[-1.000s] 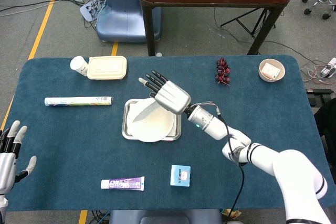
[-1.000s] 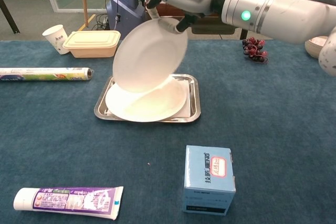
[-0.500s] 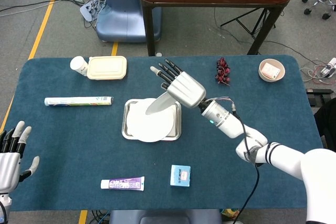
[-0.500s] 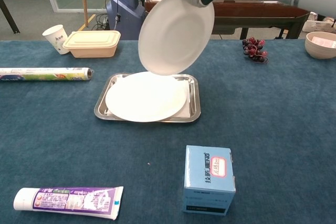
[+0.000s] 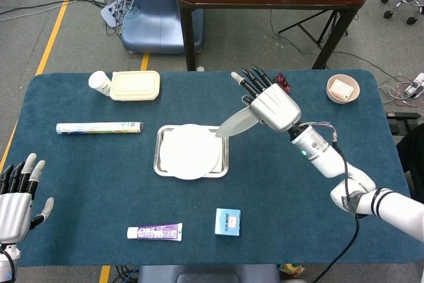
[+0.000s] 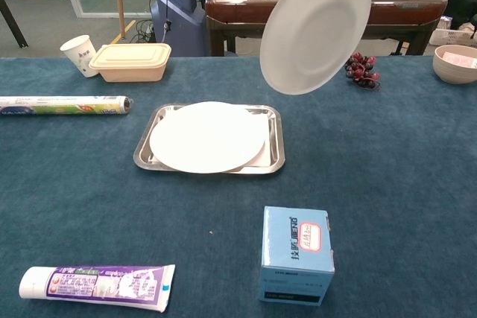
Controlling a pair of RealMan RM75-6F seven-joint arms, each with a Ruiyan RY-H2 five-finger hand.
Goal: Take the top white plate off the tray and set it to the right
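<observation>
Top white plate [image 6: 315, 29] now right of tray [image 6: 274, 156]

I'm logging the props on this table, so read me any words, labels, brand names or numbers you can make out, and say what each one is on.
Blue box: black print and a red-bordered label with Chinese characters, too small to read reliably.
Toothpaste tube: purple printed band, blurred, unreadable.
Foil roll: coloured print, unreadable.
Packet in the bowl: red mark, too small.
Held white plate, tray, lidded container: no text.

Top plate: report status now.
Right hand holds the top white plate tilted, in the air, right of the tray. Left hand open, idle. Grapes sit near its path.
</observation>
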